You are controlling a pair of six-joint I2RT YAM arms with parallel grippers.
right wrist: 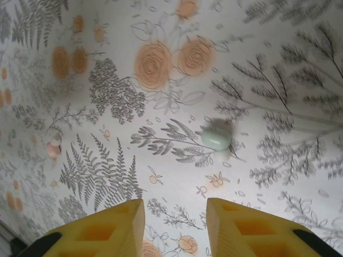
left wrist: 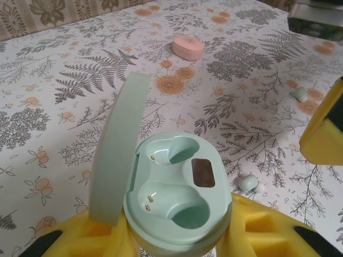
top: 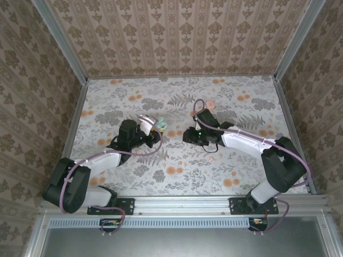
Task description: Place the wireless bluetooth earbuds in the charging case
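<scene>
In the left wrist view my left gripper (left wrist: pixel 177 238) is shut on the mint charging case (left wrist: pixel 177 187). Its lid (left wrist: pixel 120 144) stands open on the left, and both sockets are empty. A mint earbud (left wrist: pixel 248 183) lies on the table just right of the case, and another (left wrist: pixel 298 93) lies farther right. Seen from above, the left gripper (top: pixel 149 128) and case (top: pixel 151 122) sit left of centre, facing the right gripper (top: pixel 188 135). My right gripper (right wrist: pixel 176 219) is open with nothing between its fingers. It hovers above the cloth short of a mint earbud (right wrist: pixel 216 139).
A closed pink case (left wrist: pixel 188 47) rests on the floral cloth farther back, also seen from above (top: pixel 210 103). A small pink earbud (right wrist: pixel 53 147) lies to the left in the right wrist view. Patterned walls (top: pixel 182 37) enclose the table on three sides.
</scene>
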